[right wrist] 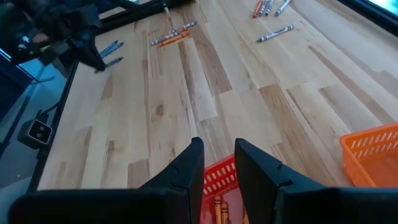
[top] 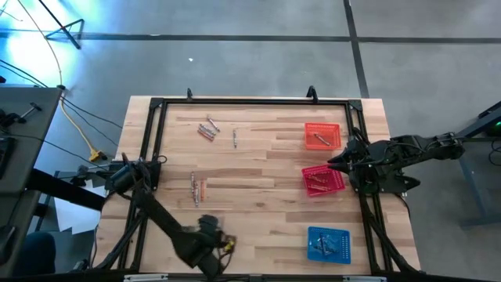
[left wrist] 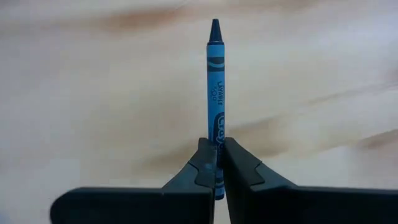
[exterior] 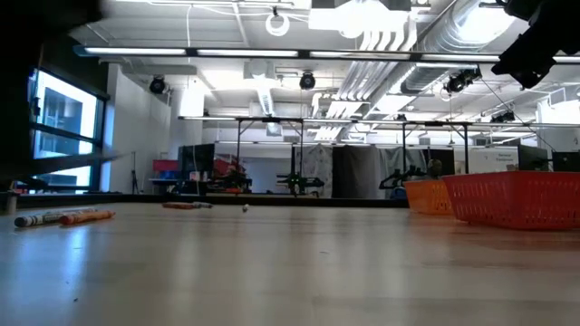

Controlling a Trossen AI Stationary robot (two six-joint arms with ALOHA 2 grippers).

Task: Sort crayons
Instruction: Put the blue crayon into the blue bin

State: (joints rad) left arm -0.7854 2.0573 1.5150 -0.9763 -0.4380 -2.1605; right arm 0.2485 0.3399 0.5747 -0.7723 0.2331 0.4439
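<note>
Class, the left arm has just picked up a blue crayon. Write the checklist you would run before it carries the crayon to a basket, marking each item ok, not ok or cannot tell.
1. Left gripper shut on the blue crayon: ok.
2. Crayon gripped near one end, most of it sticking out: ok, but watch for slip.
3. Blue basket on the table, already holding crayons: ok.
4. Right gripper over the red basket, away from the blue one: ok.
5. Crayon lifted off the wood: cannot tell.
</note>
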